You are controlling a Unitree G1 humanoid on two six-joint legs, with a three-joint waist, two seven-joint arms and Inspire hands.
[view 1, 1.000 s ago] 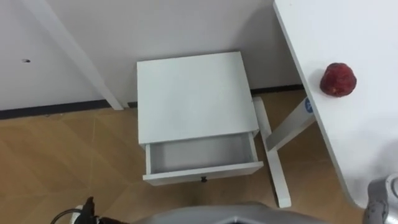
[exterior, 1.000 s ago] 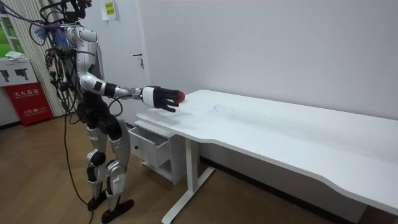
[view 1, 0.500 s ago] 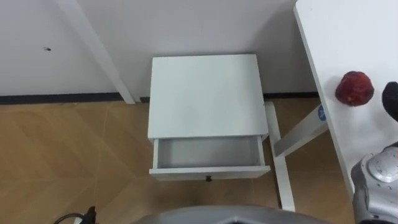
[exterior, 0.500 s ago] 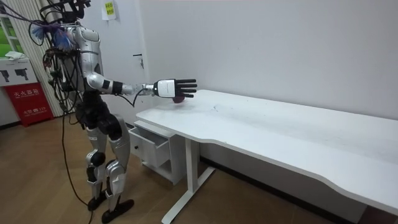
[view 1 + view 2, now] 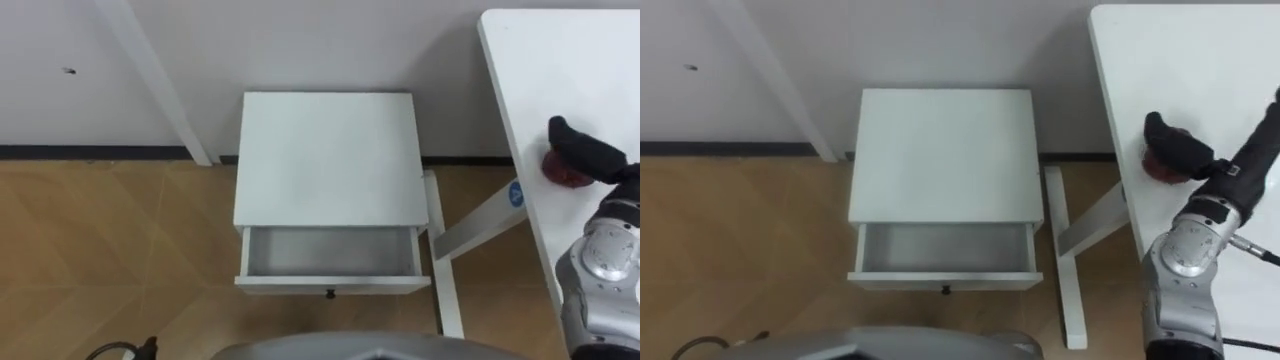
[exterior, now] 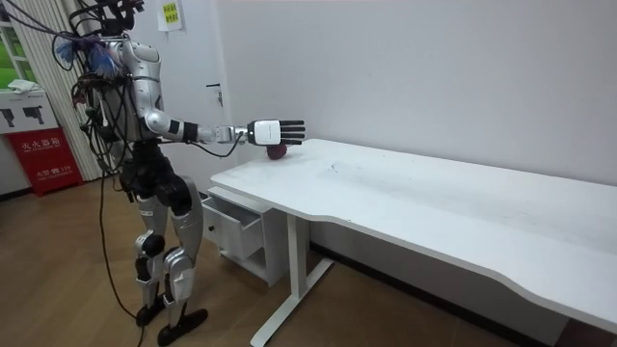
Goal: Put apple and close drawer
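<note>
The right robot hand (image 5: 590,152), fingers straight and apart, hangs just above the apple (image 5: 563,176) on the counter (image 5: 520,60) at frame right. The open drawer (image 5: 330,251) waits lower centre.

Looks onto a long white tabletop (image 6: 434,207) set against a plain white wall (image 6: 434,77), evenly lit. Beneath the tabletop, a white leg (image 6: 294,260) down to a flat foot. Just beside the tabletop's end, a small white cabinet (image 5: 325,150), back to the same wall. Under both, warm wood-patterned floor (image 5: 110,250), with a dark baseboard (image 5: 90,153) along the wall's foot. Farther from the tabletop, past the cabinet, a white trim strip (image 5: 150,80) up the wall, a small notice (image 6: 170,13) high up, and a red stand (image 6: 46,154) on the floor.
</note>
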